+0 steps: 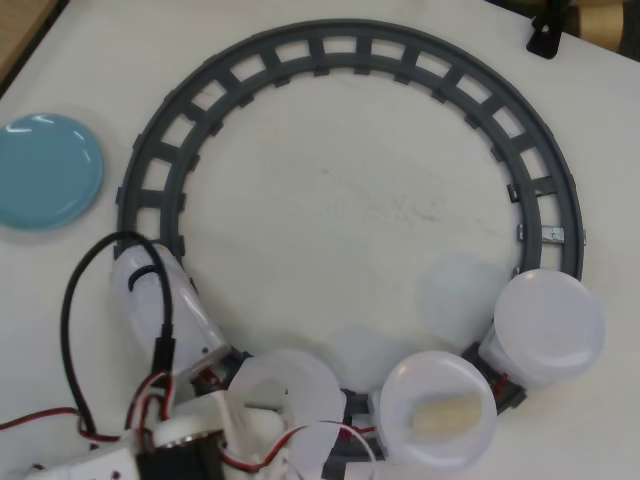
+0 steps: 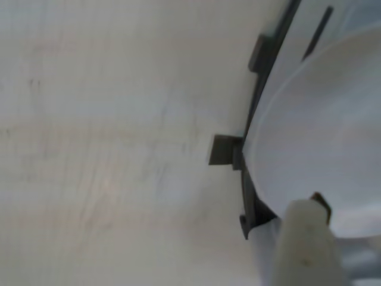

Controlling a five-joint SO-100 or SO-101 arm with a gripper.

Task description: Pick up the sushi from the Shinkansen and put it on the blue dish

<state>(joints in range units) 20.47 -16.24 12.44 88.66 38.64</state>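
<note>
The white Shinkansen [image 1: 165, 300] stands on the lower part of the grey circular track [image 1: 340, 45], nose at lower left, pulling three cars topped with round white plates. The sushi [image 1: 445, 415], a small cream block, lies on the middle plate [image 1: 437, 380]. The blue dish [image 1: 48, 170] sits on the table at far left, empty. My arm enters from the bottom left, and my white gripper [image 1: 262, 412] hangs over the first plate [image 1: 295, 375], left of the sushi. In the wrist view one white fingertip [image 2: 306, 244] shows beside a plate [image 2: 321, 137]. The jaws' gap is hidden.
Black and red cables [image 1: 70, 300] loop from my arm over the train's nose. A black object [image 1: 545, 35] and brown items lie past the track at top right. The white table [image 1: 350, 200] shows inside the ring.
</note>
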